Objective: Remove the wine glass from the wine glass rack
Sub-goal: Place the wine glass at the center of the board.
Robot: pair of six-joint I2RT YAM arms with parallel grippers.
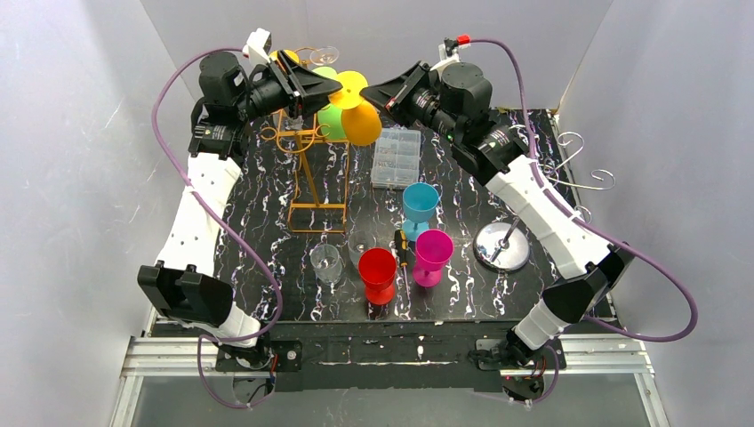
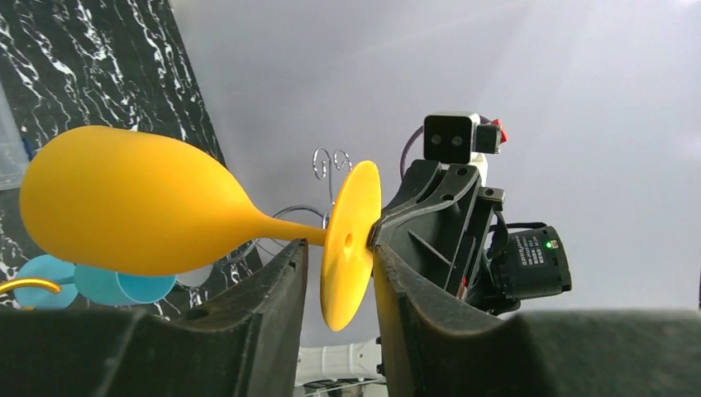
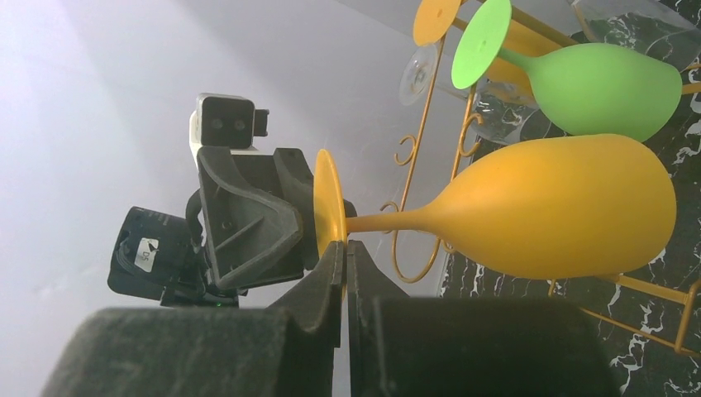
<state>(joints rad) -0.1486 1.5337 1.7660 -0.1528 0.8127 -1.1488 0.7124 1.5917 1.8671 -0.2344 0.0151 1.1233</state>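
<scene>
Two grippers meet at the yellow wine glass point(image 1: 362, 122), sideways at 3 o'clock of the rack point(image 1: 300, 136) — right gripper point(image 3: 343, 248) pinching its foot's rim, left gripper point(image 2: 339, 240) unclenched, straddling that foot.

Table point(image 1: 476, 298): black top with white marbled veining, lying below both claws. Back wall point(image 1: 382, 27): plain pale grey, directly behind the left claw point(image 1: 336, 87) and the right claw point(image 1: 366, 92). Left side wall point(image 1: 71, 178) and right side wall point(image 1: 685, 133): same pale grey, outboard of each claw and well apart from it. Aluminium rail point(image 1: 169, 356): along the table's near edge, far from both claws. Lighting: diffuse, with a brighter wash on the wall behind the left claw.
</scene>
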